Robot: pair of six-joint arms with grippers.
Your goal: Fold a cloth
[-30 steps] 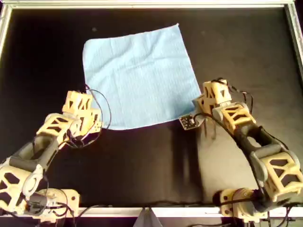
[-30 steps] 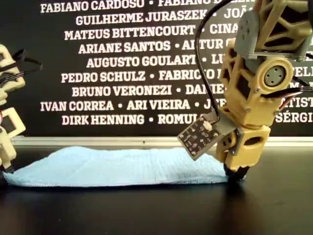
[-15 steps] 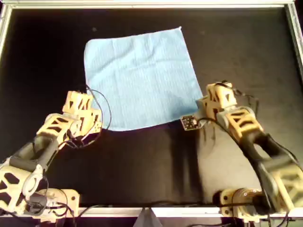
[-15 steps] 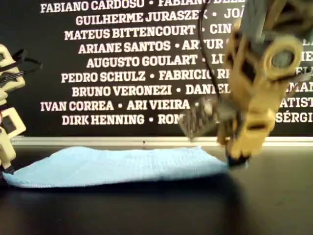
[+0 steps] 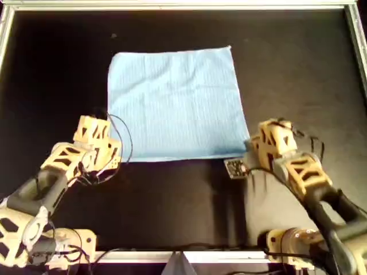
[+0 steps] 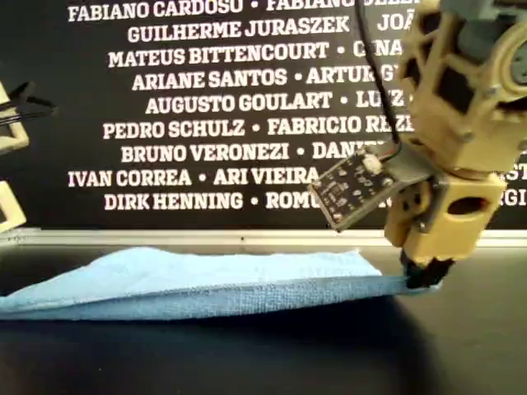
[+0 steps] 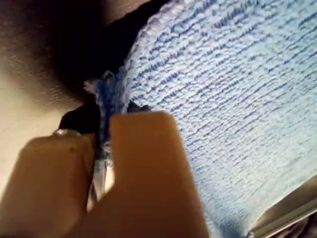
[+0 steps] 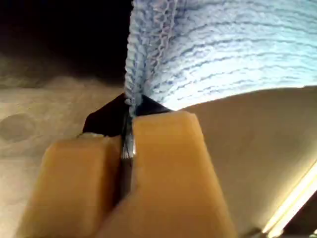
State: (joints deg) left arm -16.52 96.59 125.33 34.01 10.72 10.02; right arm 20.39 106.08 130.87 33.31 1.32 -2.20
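On the bench | cloth (image 5: 175,103) flat, no fold yet | left gripper (image 7: 101,148) and right gripper (image 8: 128,144) each pinching a near corner | whole fold left

Clearance about the two pincers. Left gripper (image 5: 109,150) and right gripper (image 5: 248,150) each stand clamped on a near corner of the cloth (image 5: 175,103), which spans the whole gap between them. Beyond the cloth, bare table (image 5: 287,63) runs to the metal rim (image 5: 172,6). The name-printed back wall (image 6: 206,107) closes that side. Between the arm bases, behind the pincers, the surface lies open.
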